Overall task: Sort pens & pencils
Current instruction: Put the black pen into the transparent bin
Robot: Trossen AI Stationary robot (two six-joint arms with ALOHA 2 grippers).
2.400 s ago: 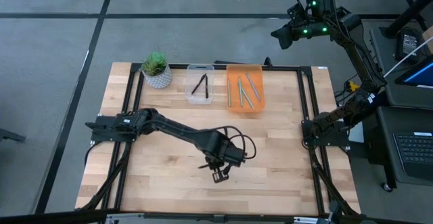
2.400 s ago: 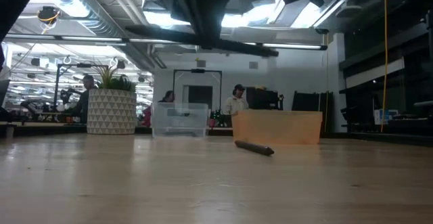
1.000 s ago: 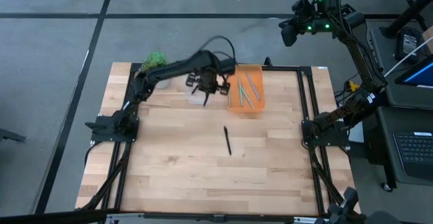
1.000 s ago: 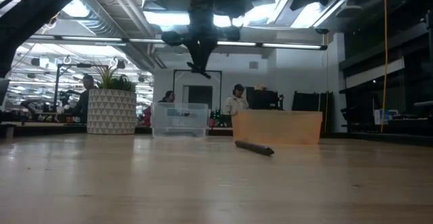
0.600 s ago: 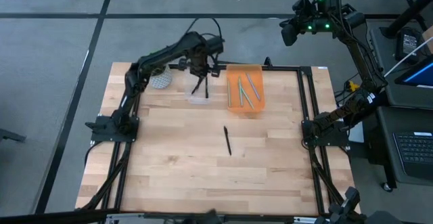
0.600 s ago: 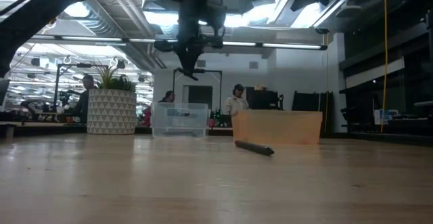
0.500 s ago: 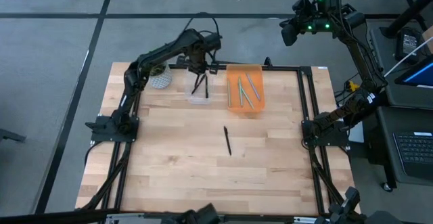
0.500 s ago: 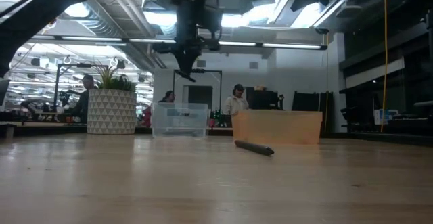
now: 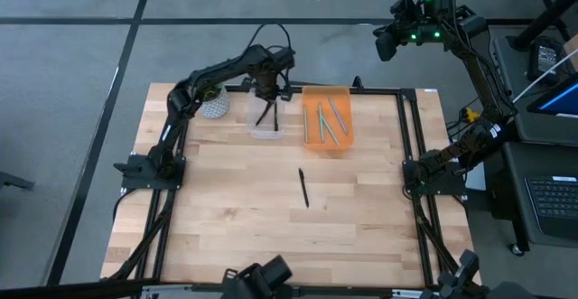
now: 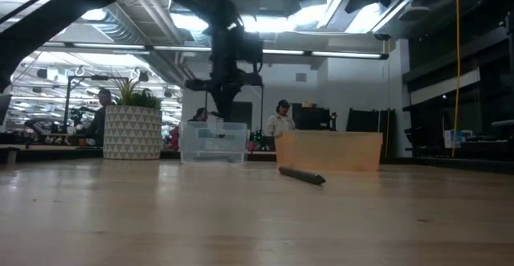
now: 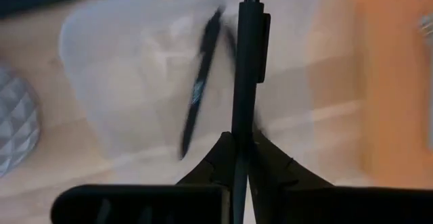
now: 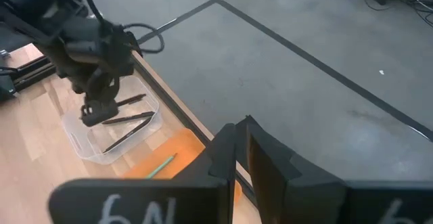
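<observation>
Pens & pencils: one black pen (image 11: 246,82) is pinched roughly level between the left gripper's (image 11: 241,158) fingers, over the clear bin (image 9: 267,116); more black pens (image 12: 128,119) lie in that bin; the teal-green pencils (image 9: 327,120) lie in the orange bin (image 9: 326,118); a last black pen (image 9: 303,188) lies loose on the bare wood near the middle of the table (image 9: 361,227).

Risk, the drop: the held pen lies roughly level above the clear bin. From where I stand, if the fingers let go from this height it could bounce off a wall or off the pens already inside and end up on the table, or lean out over the rim.

Risk, the neighbours: the potted plant (image 9: 208,94) is just beside the clear bin on one side and the orange bin on the other. A sideways swing of the arm could nudge either one.

Risk, the leftover: the loose pen is slim and lies flat, so a grab that comes down slightly off line would likely roll it away.

Left arm pose: stretched from its base at the table's left edge to the back of the table, wrist bent down, gripper hanging over the clear bin and clenched on the pen.

Right arm pose: raised high beyond the table's back right corner, well apart from the work; right gripper (image 12: 241,145) has its fingers pressed together on nothing.
</observation>
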